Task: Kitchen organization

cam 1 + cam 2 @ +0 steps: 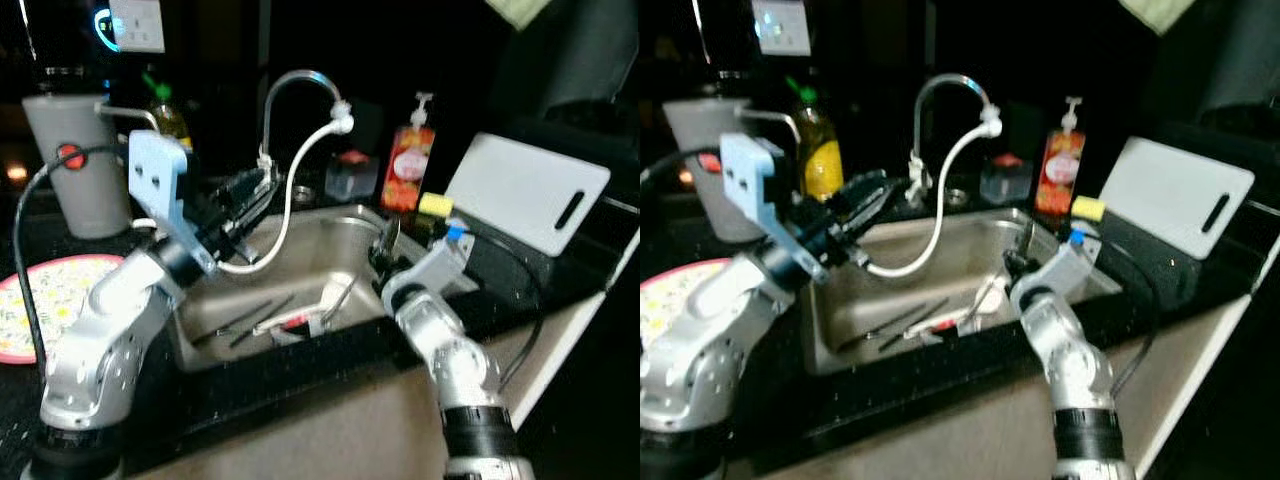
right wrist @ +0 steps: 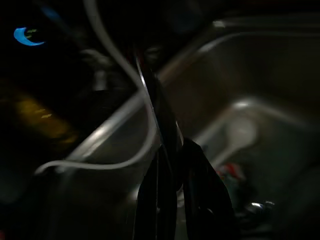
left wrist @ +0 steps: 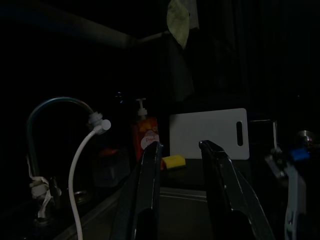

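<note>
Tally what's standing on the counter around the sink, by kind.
Bottles: 2, an oil bottle and a soap pump bottle
Cutting boards: 1, white
Sponges: 1, yellow
Plates: 1, patterned
Tall grey containers: 1
Small clear containers: 1
Total: 7

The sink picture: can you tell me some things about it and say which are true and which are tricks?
1. The sink has utensils lying in it. True.
2. The white cutting board lies flat inside the sink. False: it leans on the counter to the sink's right.
3. The left gripper is open. True: a gap shows between its fingers.
4. The soap bottle is blue. False: it is red-orange with a white pump.
5. The right gripper is shut on a thin metal utensil. True.
</note>
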{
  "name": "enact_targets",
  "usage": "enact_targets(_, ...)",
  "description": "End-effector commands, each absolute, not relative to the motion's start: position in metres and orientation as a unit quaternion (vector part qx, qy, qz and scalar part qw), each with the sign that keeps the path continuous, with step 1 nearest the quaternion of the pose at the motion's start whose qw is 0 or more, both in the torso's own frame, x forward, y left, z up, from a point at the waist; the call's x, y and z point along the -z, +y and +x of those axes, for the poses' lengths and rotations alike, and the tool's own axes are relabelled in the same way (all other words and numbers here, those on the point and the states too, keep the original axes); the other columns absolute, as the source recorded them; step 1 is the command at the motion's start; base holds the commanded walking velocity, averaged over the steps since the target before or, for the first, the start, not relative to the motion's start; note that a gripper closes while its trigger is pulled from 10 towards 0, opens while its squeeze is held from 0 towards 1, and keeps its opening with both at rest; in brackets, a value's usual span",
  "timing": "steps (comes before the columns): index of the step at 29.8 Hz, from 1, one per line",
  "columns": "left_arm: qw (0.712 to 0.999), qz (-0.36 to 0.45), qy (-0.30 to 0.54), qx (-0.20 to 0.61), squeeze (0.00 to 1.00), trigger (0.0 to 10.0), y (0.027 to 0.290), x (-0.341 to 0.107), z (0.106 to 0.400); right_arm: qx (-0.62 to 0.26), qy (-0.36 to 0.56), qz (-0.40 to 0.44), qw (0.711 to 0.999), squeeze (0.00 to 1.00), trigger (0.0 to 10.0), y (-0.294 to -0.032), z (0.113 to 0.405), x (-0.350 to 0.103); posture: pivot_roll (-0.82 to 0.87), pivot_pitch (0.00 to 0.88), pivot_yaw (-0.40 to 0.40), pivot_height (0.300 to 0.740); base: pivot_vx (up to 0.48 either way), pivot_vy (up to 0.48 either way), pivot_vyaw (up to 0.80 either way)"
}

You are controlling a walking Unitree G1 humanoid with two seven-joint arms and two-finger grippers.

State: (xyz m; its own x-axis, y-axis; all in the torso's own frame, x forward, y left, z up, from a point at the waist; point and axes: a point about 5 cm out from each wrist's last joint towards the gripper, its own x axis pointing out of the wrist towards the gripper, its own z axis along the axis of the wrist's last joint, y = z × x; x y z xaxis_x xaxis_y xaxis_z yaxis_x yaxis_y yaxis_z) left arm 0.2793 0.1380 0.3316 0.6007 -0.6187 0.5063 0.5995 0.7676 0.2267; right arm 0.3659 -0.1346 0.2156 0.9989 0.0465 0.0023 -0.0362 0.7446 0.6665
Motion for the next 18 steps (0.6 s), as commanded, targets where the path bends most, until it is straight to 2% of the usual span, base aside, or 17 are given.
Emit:
enact_targets(1,0.897,0.019,-0.281,0.341,0.00,10.0,0.138,-0.330,0.280,0.007,0.031,0.343,0.939,0.00,10.0,-0.142,0.367,-0.199,-0.06,0.000,-0.078,0.740,0.000,0.000,0.00)
enact_targets(8,0.904,0.031,-0.268,0.332,0.00,10.0,0.137,-0.325,0.284,0.003,0.055,0.348,0.936,0.00,10.0,-0.134,0.366,-0.182,-0.07,0.000,-0.078,0.740,0.000,0.000,0.00)
enact_targets(9,0.905,0.033,-0.266,0.331,0.00,10.0,0.136,-0.324,0.284,-0.002,0.053,0.352,0.935,0.12,10.0,-0.132,0.366,-0.182,-0.07,0.000,-0.076,0.740,0.000,0.000,0.00)
enact_targets(10,0.906,0.036,-0.262,0.329,0.00,10.0,0.135,-0.322,0.285,-0.010,0.050,0.359,0.932,1.00,10.0,-0.129,0.366,-0.182,-0.07,0.000,-0.076,0.740,0.000,0.000,0.00)
enact_targets(13,0.908,0.040,-0.258,0.327,0.00,10.0,0.134,-0.320,0.287,-0.028,0.039,0.370,0.928,1.00,10.0,-0.125,0.366,-0.187,-0.07,0.000,-0.075,0.740,0.000,0.000,0.00)
enact_targets(16,0.912,0.042,-0.254,0.320,0.00,10.0,0.134,-0.319,0.288,-0.120,-0.052,0.368,0.921,1.00,10.0,-0.117,0.357,-0.225,-0.06,0.000,-0.075,0.740,0.000,0.000,0.00)
enact_targets(18,0.913,0.043,-0.253,0.317,0.00,10.0,0.134,-0.319,0.289,-0.145,-0.078,0.356,0.920,1.00,10.0,-0.114,0.353,-0.236,-0.06,0.000,-0.074,0.740,0.000,0.000,0.00)
